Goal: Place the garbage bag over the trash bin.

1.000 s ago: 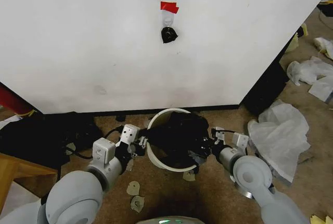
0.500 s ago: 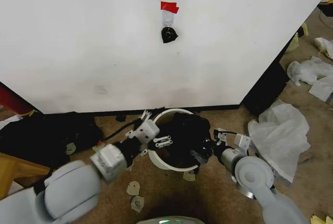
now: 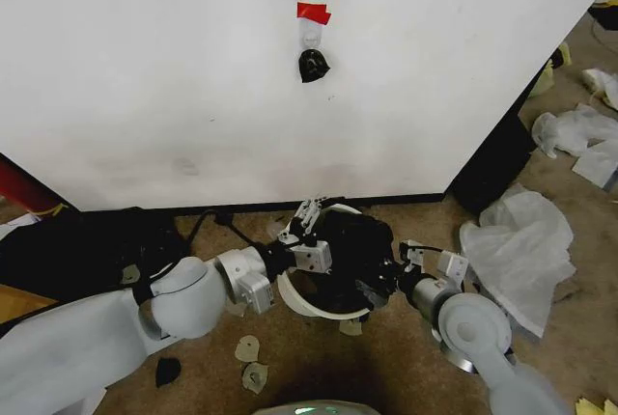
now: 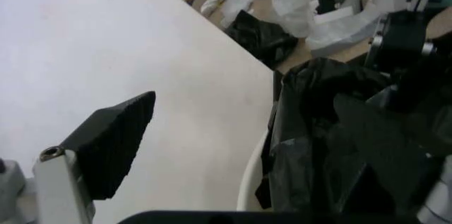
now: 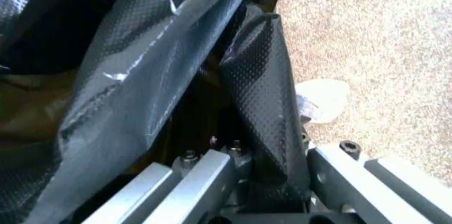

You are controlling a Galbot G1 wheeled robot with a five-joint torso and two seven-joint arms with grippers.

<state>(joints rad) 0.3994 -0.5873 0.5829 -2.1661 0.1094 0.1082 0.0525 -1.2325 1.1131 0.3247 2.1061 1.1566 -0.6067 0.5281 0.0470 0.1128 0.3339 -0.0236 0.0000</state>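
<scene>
You are mid-draping: the black garbage bag (image 3: 350,253) sits bunched in the trash bin (image 3: 301,301) by the wall. Right gripper (image 3: 384,278) pinches its edge; left gripper (image 3: 311,214) hovers wide. Next, stretch film over the rim.

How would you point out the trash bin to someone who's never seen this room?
Find the big white wall; at its foot on the brown carpet stands the trash bin. It is the round cream bucket with a black garbage bag bunched in its mouth.
</scene>
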